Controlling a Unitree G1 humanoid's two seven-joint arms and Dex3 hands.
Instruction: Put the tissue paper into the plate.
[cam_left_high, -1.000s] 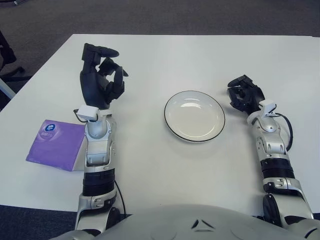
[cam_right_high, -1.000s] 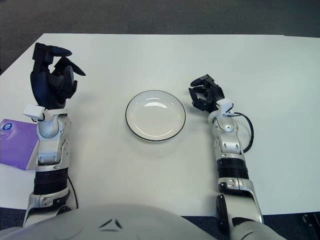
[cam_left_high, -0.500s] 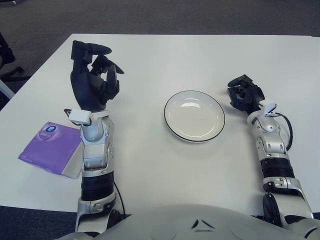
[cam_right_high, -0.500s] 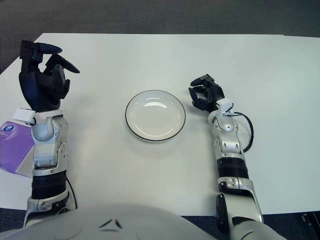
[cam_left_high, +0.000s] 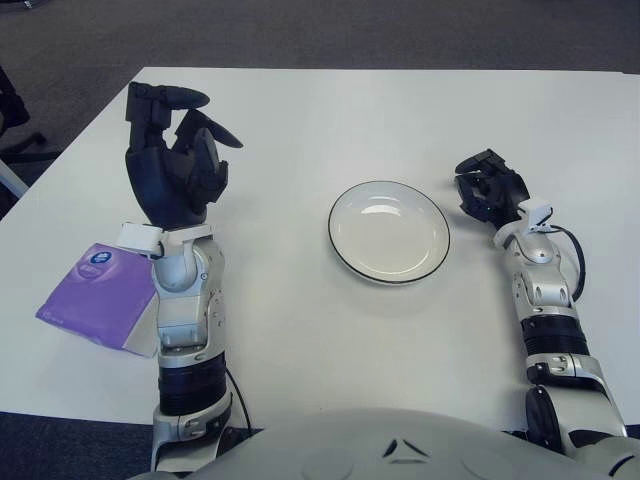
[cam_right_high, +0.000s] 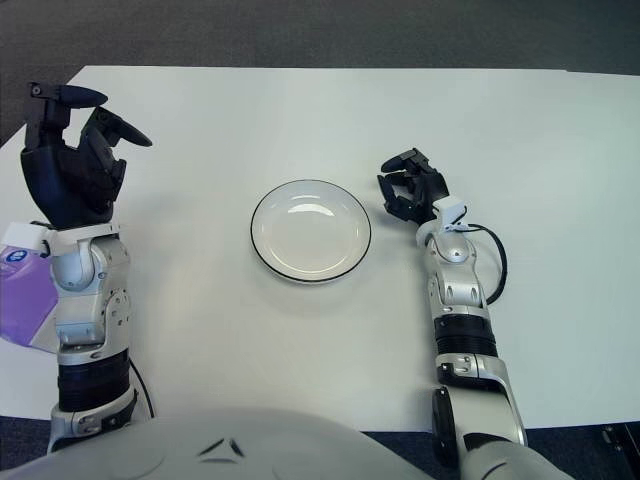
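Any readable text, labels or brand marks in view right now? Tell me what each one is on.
Purple tissue paper pack: a round blue-and-white logo with small print under it, too small to read.
Plate: no text or marks.
Table: no text.
Left hand, raised above the pack, and right hand, right of the plate: no legible lettering.
Nothing can be quoted word for word.

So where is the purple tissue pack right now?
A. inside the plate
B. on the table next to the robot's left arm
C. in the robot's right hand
B: the purple tissue pack lies on the table beside the left arm, and the plate holds nothing.
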